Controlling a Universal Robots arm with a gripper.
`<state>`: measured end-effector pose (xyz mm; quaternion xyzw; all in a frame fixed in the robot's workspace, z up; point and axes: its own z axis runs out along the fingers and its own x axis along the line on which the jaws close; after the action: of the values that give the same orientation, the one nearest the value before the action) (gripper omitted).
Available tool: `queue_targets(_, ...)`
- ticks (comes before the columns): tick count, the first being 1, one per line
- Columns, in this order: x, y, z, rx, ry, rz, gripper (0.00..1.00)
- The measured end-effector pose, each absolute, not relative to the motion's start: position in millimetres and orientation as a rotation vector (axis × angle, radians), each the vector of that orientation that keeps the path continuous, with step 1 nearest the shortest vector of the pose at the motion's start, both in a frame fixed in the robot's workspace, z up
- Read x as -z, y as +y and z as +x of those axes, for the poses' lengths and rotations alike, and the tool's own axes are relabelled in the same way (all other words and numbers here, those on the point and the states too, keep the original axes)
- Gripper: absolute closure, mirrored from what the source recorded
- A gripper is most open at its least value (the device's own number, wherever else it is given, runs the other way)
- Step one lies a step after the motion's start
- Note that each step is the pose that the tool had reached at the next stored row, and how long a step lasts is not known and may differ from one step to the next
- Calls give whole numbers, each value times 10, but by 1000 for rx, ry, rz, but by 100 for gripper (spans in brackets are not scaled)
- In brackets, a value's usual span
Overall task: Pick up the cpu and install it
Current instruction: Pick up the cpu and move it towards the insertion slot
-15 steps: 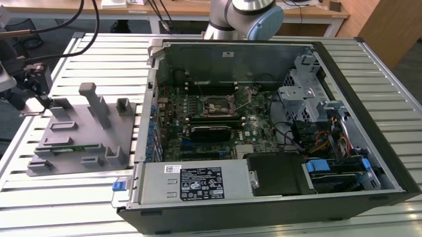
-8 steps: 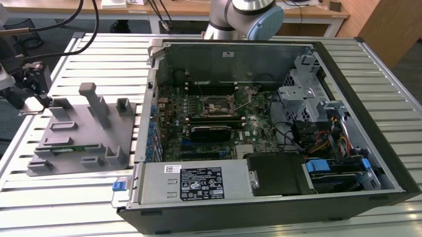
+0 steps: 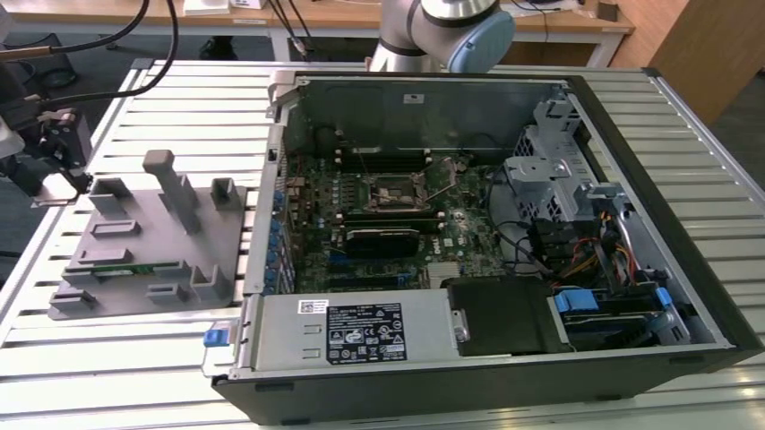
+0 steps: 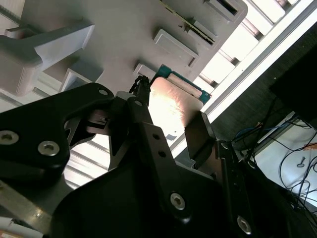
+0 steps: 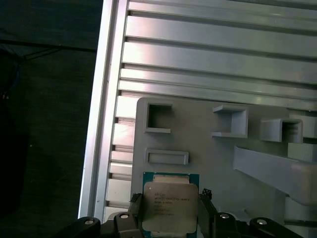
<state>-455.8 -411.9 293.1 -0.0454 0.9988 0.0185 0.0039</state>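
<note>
Silver-grey lid, thin green rim: the cpu (image 5: 169,201), one, square and flat, lid facing up.

Location: between the two fingers (image 5: 135,206) of the gripper (image 5: 171,210), over the corner of the grey fixture plate (image 3: 134,244) at the exterior view's left, beside the table's edge rail. In both wrist views the chip looks raised clear of the plate rather than seated in a pocket; this is a judgement, as the underside is hidden.

Tool state: jaws narrowed onto two opposite edges of the chip, one pad on each side, both appearing to touch. The chip lies level between them.

Governing relation: the motherboard socket (image 3: 400,191), one, dark with a metal frame, lies toward the exterior view's right of the gripper and well apart from it. The whole fixture plate and the near wall of the computer case (image 3: 418,94) stand between them. The chip is square, so it has no long axis; its edges run parallel to the plate's pockets in the first wrist view. One arm serves the cell, so there is no question of which is nearer.

Count:
- cpu: one
- gripper: one, with two fingers
- fixture plate: one, with several raised pockets and one tall post
- memory stick (image 3: 125,267): one, green, lying in the plate
- computer case: one, on its side, lid off
- slatted metal table (image 3: 179,90): one
</note>
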Motion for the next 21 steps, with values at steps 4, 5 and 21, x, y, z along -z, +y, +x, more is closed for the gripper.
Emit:
queue_targets(4, -2949, -4119, -4558, -58, 3130, -142, 47)
queue_targets(5, -2954, -4119, -4558, -58, 3130, -142, 47)
queue_targets(21, -3023, -4119, -4558, -58, 3130, -142, 47)
